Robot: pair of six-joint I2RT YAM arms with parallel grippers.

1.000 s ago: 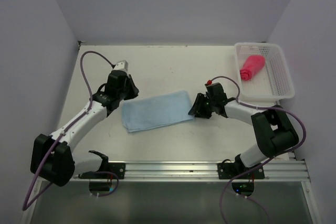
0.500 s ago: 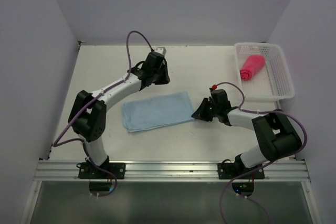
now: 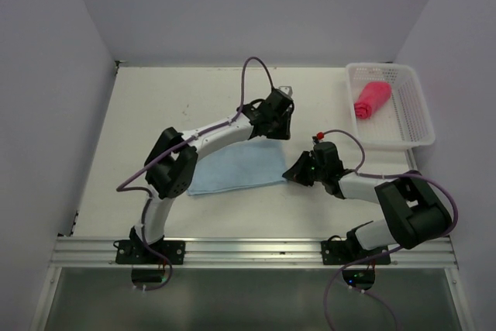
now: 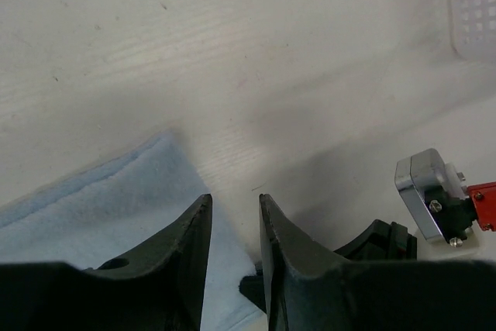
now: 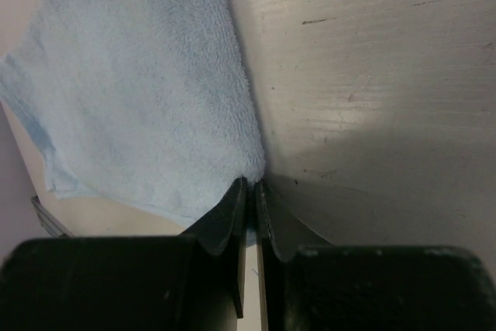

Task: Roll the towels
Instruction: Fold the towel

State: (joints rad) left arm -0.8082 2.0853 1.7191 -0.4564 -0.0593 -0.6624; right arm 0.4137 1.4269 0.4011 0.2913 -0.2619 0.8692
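Note:
The light blue towel [image 3: 232, 168] lies flat on the table between the arms. My right gripper [image 3: 290, 174] is low at the towel's near right corner and shut on it. In the right wrist view the blue towel [image 5: 139, 98] spreads away from the pinched jaws of the right gripper [image 5: 250, 184]. My left gripper [image 3: 271, 131] hovers over the towel's far right corner. In the left wrist view that left gripper [image 4: 235, 205] is open by a narrow gap, with the towel's edge [image 4: 101, 191] beneath it. The red-pink towel [image 3: 370, 100] lies rolled in the basket.
The white mesh basket [image 3: 412, 110] stands at the back right corner, and its corner [image 4: 474, 5] shows in the left wrist view. The right gripper's body [image 4: 380, 242] sits close to the left fingers. Side walls enclose the table.
The left arm swung from the towel's left side across to its far right corner, its jaws widening a little. The right gripper lowered and shut on the near right corner.

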